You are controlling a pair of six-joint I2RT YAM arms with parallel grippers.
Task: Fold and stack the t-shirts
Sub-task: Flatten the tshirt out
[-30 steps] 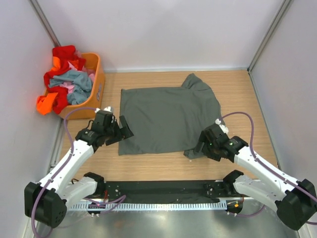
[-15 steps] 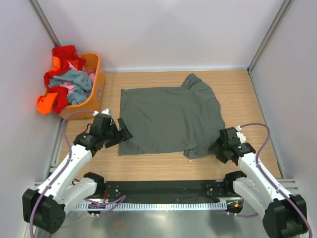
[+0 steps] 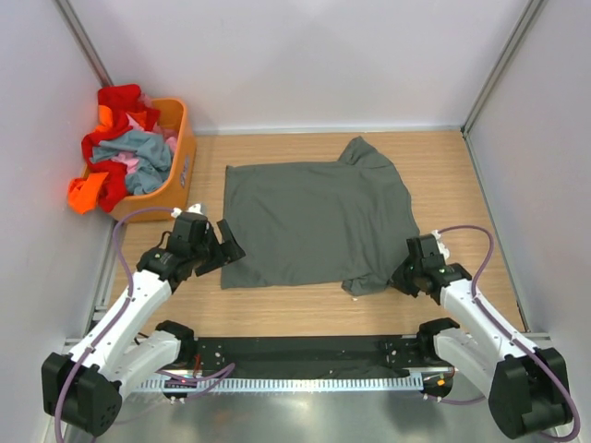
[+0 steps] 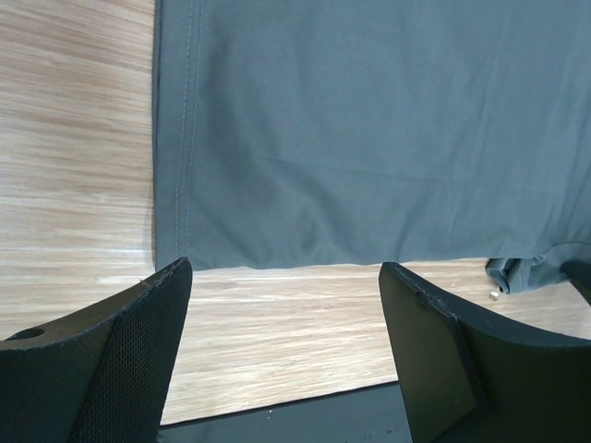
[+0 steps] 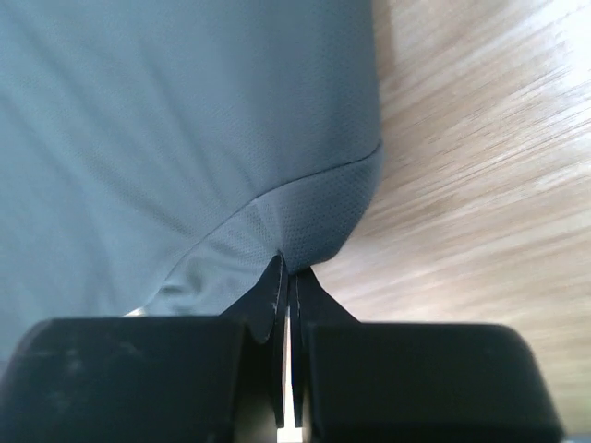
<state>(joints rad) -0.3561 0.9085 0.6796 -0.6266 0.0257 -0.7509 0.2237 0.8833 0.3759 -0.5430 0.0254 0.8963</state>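
grey t-shirt [image 3: 314, 221] is laid flat; its near-right edge is pinched by the right gripper [image 3: 404, 274], near-left corner framed by spread jaws of the left gripper [image 3: 226, 251].

the wooden table [image 3: 452, 175] bears a dark grey t-shirt [image 3: 314, 221] spread flat – orange basket [image 3: 178, 161] at far left.

Plain dark grey t-shirt [image 3: 314, 221]; pale wood-grain counter [image 3: 452, 175]; orange basket [image 3: 181, 159] heaped with red, orange, pink, blue-grey shirts [image 3: 129, 152].
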